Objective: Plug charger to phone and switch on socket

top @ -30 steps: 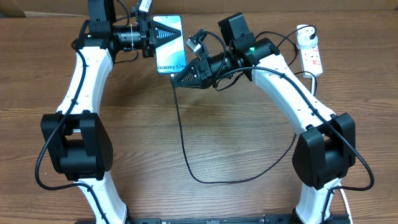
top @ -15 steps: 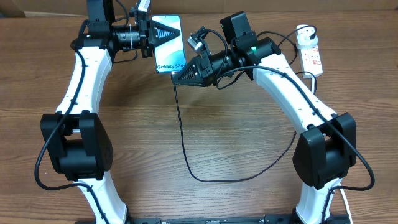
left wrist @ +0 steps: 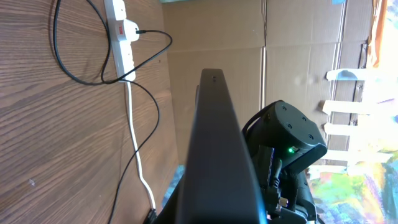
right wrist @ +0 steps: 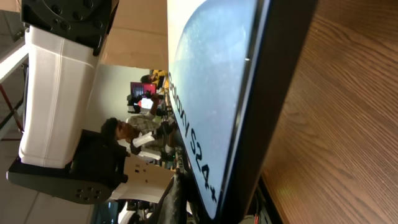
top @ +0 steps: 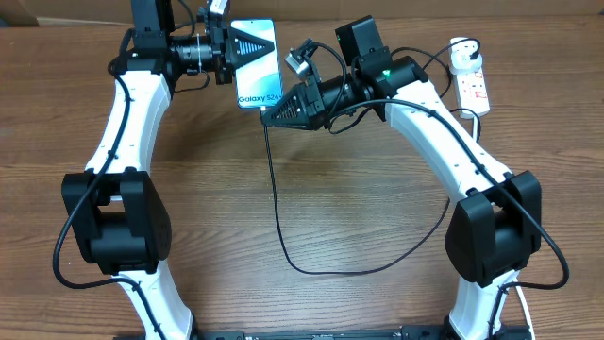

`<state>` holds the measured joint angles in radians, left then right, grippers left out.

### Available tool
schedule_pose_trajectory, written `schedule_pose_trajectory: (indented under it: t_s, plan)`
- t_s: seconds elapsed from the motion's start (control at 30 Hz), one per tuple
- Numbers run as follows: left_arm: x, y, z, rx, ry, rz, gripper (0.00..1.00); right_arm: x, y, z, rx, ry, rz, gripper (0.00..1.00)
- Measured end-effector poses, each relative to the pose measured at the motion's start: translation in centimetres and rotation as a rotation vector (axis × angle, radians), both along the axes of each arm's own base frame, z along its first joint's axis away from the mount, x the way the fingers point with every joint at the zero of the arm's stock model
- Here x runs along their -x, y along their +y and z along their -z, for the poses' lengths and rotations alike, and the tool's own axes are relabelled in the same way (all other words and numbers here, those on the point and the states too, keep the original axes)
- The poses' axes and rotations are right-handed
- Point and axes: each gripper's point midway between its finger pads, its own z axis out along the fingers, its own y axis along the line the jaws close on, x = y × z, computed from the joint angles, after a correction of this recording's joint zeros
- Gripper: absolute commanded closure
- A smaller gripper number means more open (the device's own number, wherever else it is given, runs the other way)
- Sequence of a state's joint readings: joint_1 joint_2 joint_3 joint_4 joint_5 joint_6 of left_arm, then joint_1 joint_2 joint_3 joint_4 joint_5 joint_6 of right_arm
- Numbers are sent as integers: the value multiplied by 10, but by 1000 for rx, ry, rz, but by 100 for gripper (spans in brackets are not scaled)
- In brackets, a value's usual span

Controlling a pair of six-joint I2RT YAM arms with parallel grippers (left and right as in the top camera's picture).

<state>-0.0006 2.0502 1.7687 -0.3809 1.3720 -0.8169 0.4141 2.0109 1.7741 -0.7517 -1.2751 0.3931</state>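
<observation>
The left pincer (top: 247,45) is clamped on the slim, glossy phone (top: 264,76) at the far middle, probably to steady its port. The right pincer (top: 269,118), closed on the thin black charger (top: 277,212) tip, sits just beside its near edge. The white oblong socket (top: 475,87) lies far right on the wooden surface (top: 377,189).

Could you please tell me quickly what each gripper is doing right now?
Left gripper: closed on the phone.
Right gripper: closed on the charger, at its connector end.
</observation>
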Motion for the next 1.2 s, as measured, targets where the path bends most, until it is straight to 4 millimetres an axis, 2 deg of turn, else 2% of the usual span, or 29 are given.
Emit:
schedule_pose_trajectory:
  t_s: [1.2]
  plan:
    - [0,0,0,2,10,-2,96,0,1,-1,-3,-7,-1,96]
